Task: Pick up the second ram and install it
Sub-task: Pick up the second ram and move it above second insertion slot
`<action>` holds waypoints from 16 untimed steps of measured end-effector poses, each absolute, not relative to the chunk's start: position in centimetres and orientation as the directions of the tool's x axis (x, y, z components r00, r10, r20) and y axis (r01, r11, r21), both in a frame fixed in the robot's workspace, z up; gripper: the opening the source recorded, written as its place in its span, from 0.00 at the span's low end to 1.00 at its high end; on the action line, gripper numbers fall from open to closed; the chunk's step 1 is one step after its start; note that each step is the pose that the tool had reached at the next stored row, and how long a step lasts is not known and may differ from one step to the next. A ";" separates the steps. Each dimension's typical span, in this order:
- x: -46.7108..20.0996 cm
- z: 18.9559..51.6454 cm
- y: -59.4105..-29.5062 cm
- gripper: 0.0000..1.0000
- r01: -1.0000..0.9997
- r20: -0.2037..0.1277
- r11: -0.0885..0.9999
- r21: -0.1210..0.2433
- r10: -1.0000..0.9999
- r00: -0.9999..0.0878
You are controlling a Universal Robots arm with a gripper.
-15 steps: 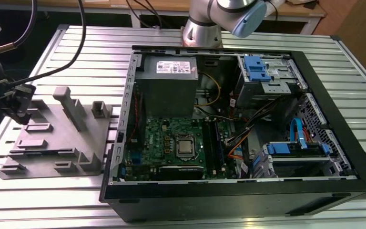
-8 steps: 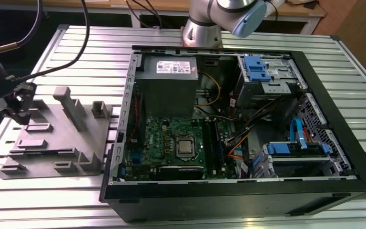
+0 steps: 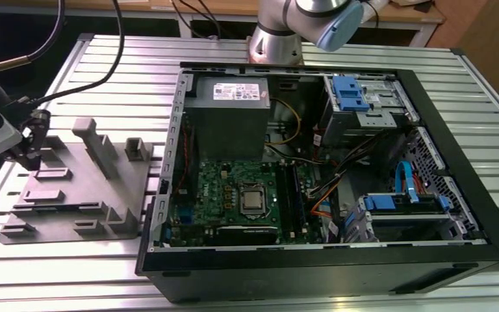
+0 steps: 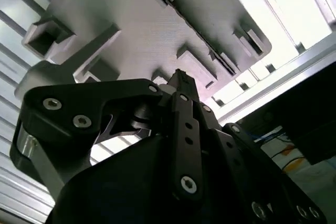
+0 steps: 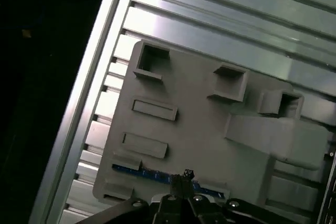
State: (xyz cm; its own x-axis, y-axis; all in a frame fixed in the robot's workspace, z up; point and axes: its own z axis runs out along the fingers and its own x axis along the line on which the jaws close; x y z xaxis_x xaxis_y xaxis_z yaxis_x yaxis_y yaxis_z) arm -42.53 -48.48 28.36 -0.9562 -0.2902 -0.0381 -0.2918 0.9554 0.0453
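The second ram point(image 5: 147, 173) is a thin blue strip standing on edge in a slot of the grey tray point(image 5: 194, 129). In the first wrist view my gripper point(image 5: 186, 174) hovers above the strip's upper edge, its fingers drawn together on nothing. The second wrist view shows the black fingers point(image 4: 181, 108) pressed close, with their tip above the tray surface. In the exterior view the gripper point(image 3: 31, 159) hangs over the far left edge of the tray point(image 3: 76, 195). The ram rests in the tray slot.
The open computer case point(image 3: 319, 169) lies at the exterior view's right of the tray, with the green motherboard point(image 3: 232, 195) and its long black slots point(image 3: 291, 195) inside. Upright grey blocks point(image 3: 98, 146) stand on the tray. The slatted metal table point(image 3: 128, 58) carries everything.
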 end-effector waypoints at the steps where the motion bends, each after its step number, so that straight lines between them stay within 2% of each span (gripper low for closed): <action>1: -42.5 28.3 -48.5 0.07 -0.309 -0.038 0.950 0.045 -0.307 -0.951; 16: -42.5 28.1 -48.5 0.07 -0.554 -0.038 0.831 0.045 -0.552 -0.833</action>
